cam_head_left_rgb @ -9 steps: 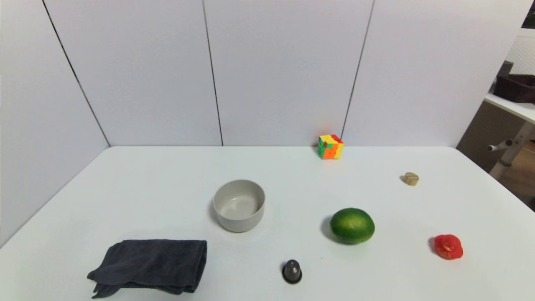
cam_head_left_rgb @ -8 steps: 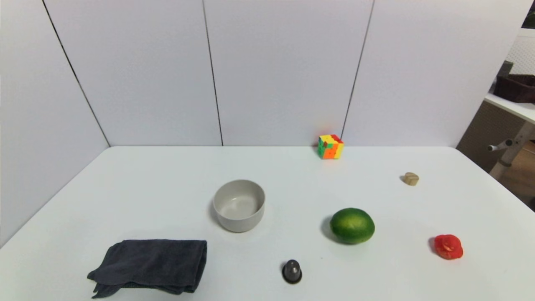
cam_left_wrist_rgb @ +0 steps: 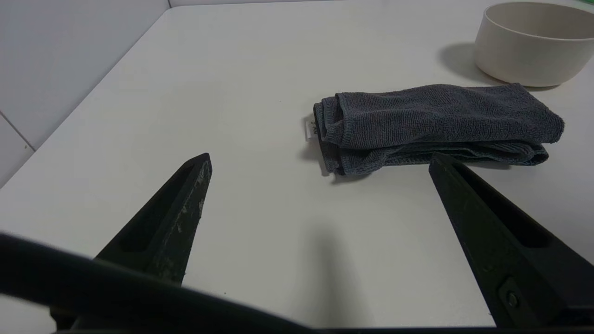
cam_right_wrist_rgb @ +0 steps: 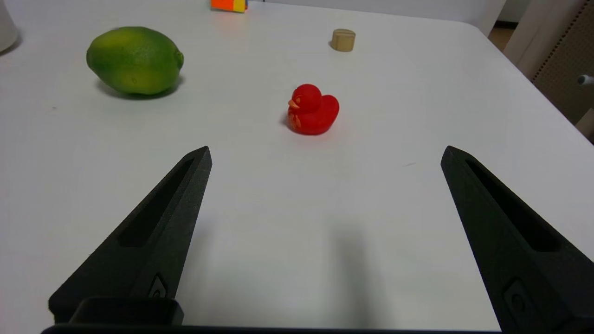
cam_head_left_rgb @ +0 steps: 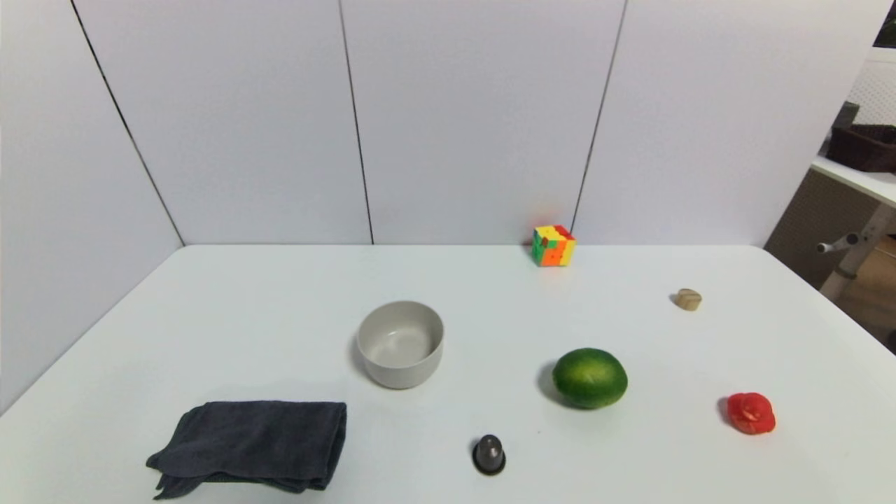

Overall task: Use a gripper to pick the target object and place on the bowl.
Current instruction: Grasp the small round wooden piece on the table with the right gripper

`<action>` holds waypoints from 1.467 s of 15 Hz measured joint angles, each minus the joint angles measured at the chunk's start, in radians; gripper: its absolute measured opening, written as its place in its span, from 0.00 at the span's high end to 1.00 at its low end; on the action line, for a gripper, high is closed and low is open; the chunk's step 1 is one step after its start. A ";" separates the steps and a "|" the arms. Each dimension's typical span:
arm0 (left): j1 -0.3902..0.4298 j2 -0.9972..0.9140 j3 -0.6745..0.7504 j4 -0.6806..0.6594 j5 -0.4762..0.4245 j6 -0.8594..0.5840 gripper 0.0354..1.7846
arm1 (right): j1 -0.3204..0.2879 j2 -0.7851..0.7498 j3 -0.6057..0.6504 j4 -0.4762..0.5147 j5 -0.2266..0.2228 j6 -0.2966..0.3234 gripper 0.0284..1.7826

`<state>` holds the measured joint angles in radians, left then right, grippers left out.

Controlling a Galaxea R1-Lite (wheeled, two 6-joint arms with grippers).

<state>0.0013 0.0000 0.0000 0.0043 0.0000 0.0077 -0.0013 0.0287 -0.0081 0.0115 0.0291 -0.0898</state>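
Note:
The small tan target object (cam_head_left_rgb: 689,299) lies at the table's far right; it also shows in the right wrist view (cam_right_wrist_rgb: 343,40), beyond the red duck. The light grey-beige bowl (cam_head_left_rgb: 400,344) stands empty near the table's middle and shows in the left wrist view (cam_left_wrist_rgb: 533,44). Neither gripper shows in the head view. My left gripper (cam_left_wrist_rgb: 320,157) is open and empty above the table, short of the grey cloth. My right gripper (cam_right_wrist_rgb: 325,150) is open and empty above the table, short of the duck.
A folded dark grey cloth (cam_head_left_rgb: 252,446) lies front left. A green lime (cam_head_left_rgb: 589,378), a red duck (cam_head_left_rgb: 750,413) and a dark grey dome (cam_head_left_rgb: 488,453) lie front right. A coloured cube (cam_head_left_rgb: 553,245) stands by the back wall.

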 joint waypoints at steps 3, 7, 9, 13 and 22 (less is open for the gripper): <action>0.000 0.000 0.000 0.000 0.000 0.000 0.06 | 0.001 0.105 -0.090 0.021 0.005 0.002 0.04; 0.000 0.000 0.000 0.000 0.000 0.000 0.06 | -0.010 0.346 -0.309 0.119 0.021 -0.001 0.04; 0.000 0.000 0.000 0.000 0.000 0.000 0.06 | -0.015 0.503 -0.442 0.184 0.027 -0.001 0.04; 0.000 0.000 0.000 0.000 0.000 0.000 0.06 | -0.034 0.854 -0.705 0.257 0.031 0.002 0.04; 0.000 0.000 0.000 0.000 0.000 0.000 0.06 | -0.079 1.595 -1.414 0.515 0.022 0.004 0.04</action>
<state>0.0013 0.0000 0.0000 0.0047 0.0000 0.0077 -0.0798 1.6236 -1.4219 0.5266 0.0515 -0.0855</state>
